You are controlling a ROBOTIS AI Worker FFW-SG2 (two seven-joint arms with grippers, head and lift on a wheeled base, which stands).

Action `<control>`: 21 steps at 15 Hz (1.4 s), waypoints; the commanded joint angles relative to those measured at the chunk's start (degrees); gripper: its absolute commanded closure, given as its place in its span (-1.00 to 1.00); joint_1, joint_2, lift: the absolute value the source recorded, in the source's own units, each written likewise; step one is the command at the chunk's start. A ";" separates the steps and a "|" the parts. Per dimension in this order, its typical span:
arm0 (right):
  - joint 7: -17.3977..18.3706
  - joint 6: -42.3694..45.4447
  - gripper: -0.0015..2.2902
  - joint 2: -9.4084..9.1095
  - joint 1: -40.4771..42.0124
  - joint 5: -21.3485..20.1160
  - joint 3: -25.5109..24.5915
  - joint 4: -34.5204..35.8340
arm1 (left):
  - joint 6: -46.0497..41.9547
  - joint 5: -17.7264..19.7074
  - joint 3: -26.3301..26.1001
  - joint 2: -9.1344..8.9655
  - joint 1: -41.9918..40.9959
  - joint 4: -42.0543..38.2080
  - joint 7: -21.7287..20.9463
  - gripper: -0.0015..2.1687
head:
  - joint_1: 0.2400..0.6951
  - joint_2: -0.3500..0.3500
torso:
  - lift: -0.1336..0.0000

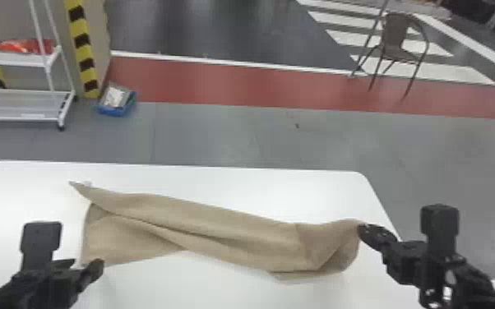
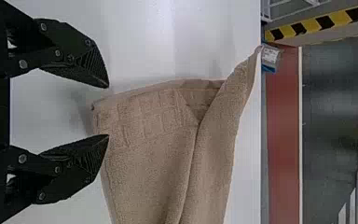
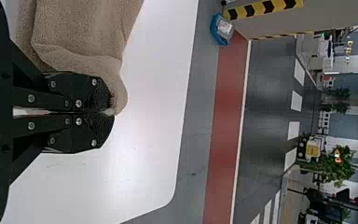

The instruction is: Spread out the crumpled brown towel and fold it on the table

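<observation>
Bench w/ brown towel laid across it, long axis L-R, far edge slanting a bit nearer the robot toward R. R gripper at R end, jaws together, clamped on the towel; cloth runs off to robot's L from there. L gripper is the closer one to the free near L corner: jaws apart, corner roughly btwn them, contact can't tell. Next prob. = close L there, then spread. Looks: long diag. folds, R end curled over, far L corner pointed, faint grid nr L hem.
</observation>
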State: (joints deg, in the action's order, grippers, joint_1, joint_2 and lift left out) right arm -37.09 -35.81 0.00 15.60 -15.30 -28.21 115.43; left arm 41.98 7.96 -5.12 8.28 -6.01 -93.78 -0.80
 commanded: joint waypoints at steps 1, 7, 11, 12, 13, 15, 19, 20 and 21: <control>0.00 -0.19 -0.03 -0.05 0.40 0.01 -0.18 0.58 | 0.17 -0.31 -0.07 -0.02 0.03 0.00 -0.08 -0.44 | 1.00 -0.67 | 1.00; -0.09 -0.54 -0.03 -0.05 0.49 0.01 0.00 1.20 | 1.58 -0.31 -1.39 -0.19 0.12 0.18 -0.25 -0.44 | 1.00 -0.71 | 1.00; -0.26 -0.71 -0.03 -0.05 0.57 0.01 -0.35 1.46 | 1.58 0.04 -0.77 -0.19 0.65 0.27 -0.25 -0.44 | 1.00 -0.72 | 1.00; -0.26 -0.71 -0.03 -0.05 0.66 0.10 -0.35 1.46 | 1.58 0.13 -0.77 -0.19 0.65 0.18 -0.25 -0.44 | 1.00 -0.71 | 1.00; -0.26 -0.71 -0.03 -0.05 0.66 0.10 -0.35 1.55 | 1.75 0.04 -0.95 -0.19 0.65 0.18 -0.25 -0.43 | 1.00 -0.71 | 1.00; -0.26 -0.71 -0.03 -0.05 0.84 0.18 -0.35 1.64 | 1.75 -0.22 -1.39 -0.19 0.91 0.27 -0.08 -0.41 | 1.00 -0.72 | 1.00; -0.26 -0.71 -0.03 -0.05 1.19 0.27 -0.27 1.90 | 1.75 0.30 -1.39 -0.63 1.26 0.71 3.00 0.27 | 1.00 -0.72 | 1.00; -0.26 -0.71 -0.03 -0.05 1.19 0.27 -0.18 1.99 | 2.28 0.30 -1.30 -0.54 1.18 0.18 2.91 0.42 | 1.00 -0.71 | 1.00; -0.35 -0.71 -0.03 -0.05 1.19 0.27 -0.09 2.08 | 3.51 0.22 -0.95 -0.37 0.82 -0.52 2.65 0.51 | 1.00 -0.70 | 1.00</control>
State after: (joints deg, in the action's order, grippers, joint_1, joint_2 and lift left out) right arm -37.38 -36.52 0.00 16.78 -15.03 -28.44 117.39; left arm 44.26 8.20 -6.37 7.73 -4.82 -93.50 2.10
